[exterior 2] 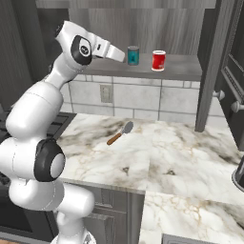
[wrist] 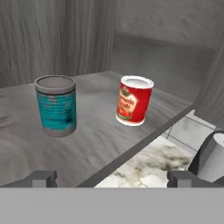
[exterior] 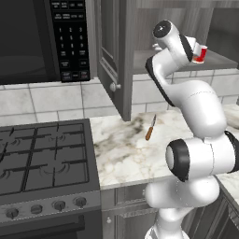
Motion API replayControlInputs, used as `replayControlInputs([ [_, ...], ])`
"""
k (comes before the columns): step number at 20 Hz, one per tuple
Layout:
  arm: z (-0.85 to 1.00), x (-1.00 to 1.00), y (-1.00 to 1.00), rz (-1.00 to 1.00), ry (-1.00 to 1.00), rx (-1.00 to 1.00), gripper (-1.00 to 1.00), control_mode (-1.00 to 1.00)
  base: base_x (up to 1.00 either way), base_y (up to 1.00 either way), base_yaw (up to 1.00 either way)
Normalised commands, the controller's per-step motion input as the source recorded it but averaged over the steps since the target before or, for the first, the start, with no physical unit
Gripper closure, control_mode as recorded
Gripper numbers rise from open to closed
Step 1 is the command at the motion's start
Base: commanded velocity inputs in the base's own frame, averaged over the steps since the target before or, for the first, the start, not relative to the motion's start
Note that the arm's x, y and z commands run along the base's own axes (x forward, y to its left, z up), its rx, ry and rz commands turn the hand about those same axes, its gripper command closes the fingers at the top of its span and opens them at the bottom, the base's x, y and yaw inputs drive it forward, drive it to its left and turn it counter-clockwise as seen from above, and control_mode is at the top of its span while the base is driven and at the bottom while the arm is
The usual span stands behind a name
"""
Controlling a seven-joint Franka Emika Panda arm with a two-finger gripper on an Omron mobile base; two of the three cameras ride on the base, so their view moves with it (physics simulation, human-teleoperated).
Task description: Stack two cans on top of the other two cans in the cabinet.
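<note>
On cab. shelf [wrist: 87, 144]: cans [wrist: 134, 100] upright.

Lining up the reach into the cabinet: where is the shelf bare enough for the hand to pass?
The shelf lies bare before the teal can and in the gap to the red can. The open gripper hangs at its front edge.

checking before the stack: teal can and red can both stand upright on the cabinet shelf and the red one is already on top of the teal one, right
Not quite. The red can is not on the teal can; both stand upright side by side, apart, on the cabinet shelf, as the hand view shows.
</note>
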Motion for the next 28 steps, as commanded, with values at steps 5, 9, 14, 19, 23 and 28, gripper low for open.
replayControlInputs([
  [5,-0.14,0.14,-0.02,0.02,-0.01,0.01,-1.00,-1.00,0.00,0.00,0.00],
  [9,-0.06,0.21,-0.07,0.01,0.00,0.02,-1.00,-1.00,0.00,0.00,0.00],
  [14,0.00,0.24,-0.14,0.04,0.00,0.00,-1.00,-1.00,0.00,0.00,0.00],
  [19,0.00,0.23,-0.11,0.07,0.00,0.01,-1.00,-1.00,0.00,0.00,0.00],
  [23,-0.01,0.21,-0.03,0.09,0.00,0.04,-1.00,-1.00,0.00,0.00,0.00],
  [28,-0.01,0.19,0.00,0.10,0.00,0.05,-1.00,-1.00,0.00,0.00,0.00],
])
